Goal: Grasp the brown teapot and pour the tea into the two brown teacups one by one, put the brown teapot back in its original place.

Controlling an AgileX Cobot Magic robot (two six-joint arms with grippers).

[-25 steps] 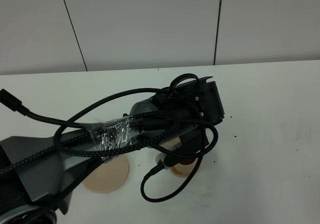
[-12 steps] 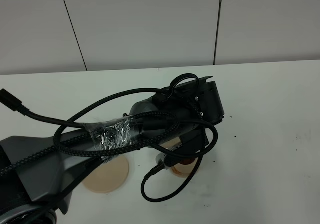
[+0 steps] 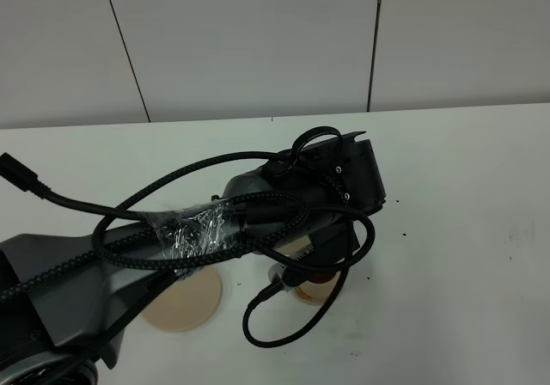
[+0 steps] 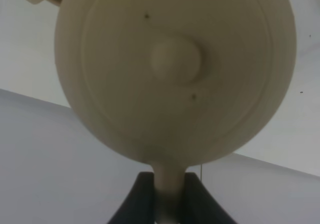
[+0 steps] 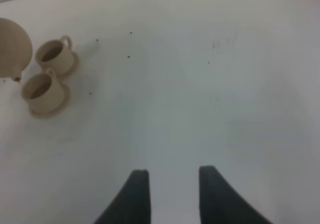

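Observation:
The brown teapot fills the left wrist view, lid and knob facing the camera. My left gripper is shut on its loop handle. In the right wrist view the teapot hangs right beside the two brown teacups, each on its small saucer. From the high view my left arm hides the teapot and most of the cups; only one cup's edge shows. The original place, a flat tan saucer, lies bare to the left. My right gripper is open over bare table.
The white table stretches to the right of the cups, with small dark specks on it. Black cables loop off my left arm over the cups. A panelled wall stands behind the table's far edge.

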